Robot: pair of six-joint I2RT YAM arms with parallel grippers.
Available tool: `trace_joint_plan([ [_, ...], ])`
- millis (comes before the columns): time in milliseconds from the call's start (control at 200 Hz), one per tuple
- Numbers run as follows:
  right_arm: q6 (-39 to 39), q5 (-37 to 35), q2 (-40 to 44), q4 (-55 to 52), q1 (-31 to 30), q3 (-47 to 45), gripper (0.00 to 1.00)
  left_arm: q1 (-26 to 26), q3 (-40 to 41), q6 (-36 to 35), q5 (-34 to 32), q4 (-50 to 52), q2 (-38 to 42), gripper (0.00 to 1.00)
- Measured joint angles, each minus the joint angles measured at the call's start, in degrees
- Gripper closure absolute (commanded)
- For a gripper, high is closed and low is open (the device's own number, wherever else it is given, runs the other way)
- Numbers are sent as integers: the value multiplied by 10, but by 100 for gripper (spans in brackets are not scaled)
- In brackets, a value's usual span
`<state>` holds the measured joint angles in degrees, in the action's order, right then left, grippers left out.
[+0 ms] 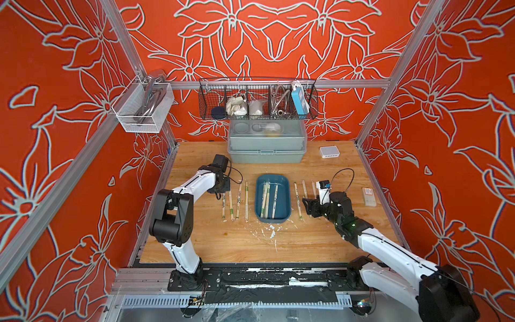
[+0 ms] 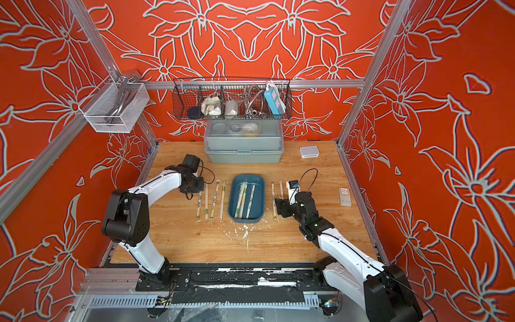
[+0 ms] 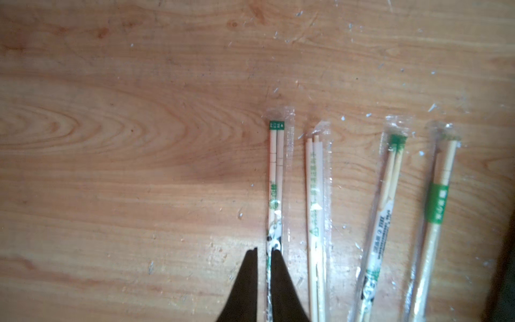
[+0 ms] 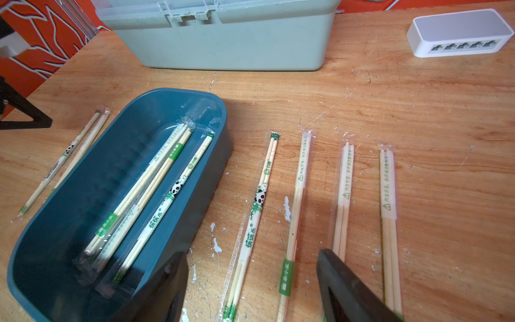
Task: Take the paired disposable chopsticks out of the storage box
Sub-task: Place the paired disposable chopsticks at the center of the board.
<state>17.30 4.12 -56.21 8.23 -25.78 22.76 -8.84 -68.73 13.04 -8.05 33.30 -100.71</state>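
The dark blue storage box (image 1: 259, 195) (image 2: 233, 195) (image 4: 220, 156) sits mid-table and holds three wrapped chopstick pairs (image 1: 267, 199) (image 4: 156, 181). Several more pairs lie in a row on the wood to its left (image 1: 235, 200) (image 3: 316, 195) and to its right (image 1: 297, 199) (image 4: 299, 189). My left gripper (image 1: 219, 196) (image 3: 264, 251) points down over the outermost left pair (image 3: 276, 181). Its jaws straddle that pair with a narrow gap, and a sliver of table shows beside one finger. My right gripper (image 1: 308, 206) (image 4: 252, 253) hovers wide open over the right row, holding nothing.
A grey-green lidded box (image 1: 266, 154) stands behind the blue one, under a black wire basket (image 1: 257, 97). A white network switch (image 1: 329, 152) and a small white carton (image 1: 368, 196) lie to the right. White paint flecks (image 1: 271, 231) mark the wood in front.
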Motion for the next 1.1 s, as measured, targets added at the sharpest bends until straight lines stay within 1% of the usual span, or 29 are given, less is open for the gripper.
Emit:
trace_joint_plan([
  [40, 0, 0, 0, 0, 0, 0, 22, 0, 0, 0, 0, 2, -7, 80],
  [185, 0, 0, -2, 0, 0, 0, 22, 0, 3, 3, 7, 1, -13, 74],
  [255, 0, 0, -6, 0, 0, 0, 22, 0, 11, 8, 11, -9, -7, 63],
  [300, 0, 0, -8, 0, 0, 0, 22, 0, 21, 10, 15, -16, 2, 61],
  [320, 0, 0, -9, 0, 0, 0, 22, 0, 27, 14, 16, -19, 8, 60],
  [385, 0, 0, -12, 0, 0, 0, 22, 0, 45, 19, 22, -27, 31, 53],
  [450, 0, 0, -12, 0, 0, 0, 23, 0, 59, 24, 29, -37, 56, 49],
  [596, 0, 1, -12, 0, -1, 0, 24, -3, 86, 35, 33, -64, 111, 48],
  [686, 0, 5, -13, -21, -5, 11, 26, -19, 116, 38, 21, -86, 151, 39],
  [756, 1, 7, -17, -53, -11, 39, 26, -43, 149, 42, 11, -106, 190, 33],
  [846, 2, 10, -28, -100, -20, 97, 28, -75, 203, 38, 9, -141, 254, 22],
  [986, 7, 10, -71, -176, -37, 205, 35, -105, 291, 32, 22, -202, 365, 18],
  [1101, 18, 7, -129, -243, -59, 290, 39, -125, 349, 8, 49, -254, 428, 17],
])
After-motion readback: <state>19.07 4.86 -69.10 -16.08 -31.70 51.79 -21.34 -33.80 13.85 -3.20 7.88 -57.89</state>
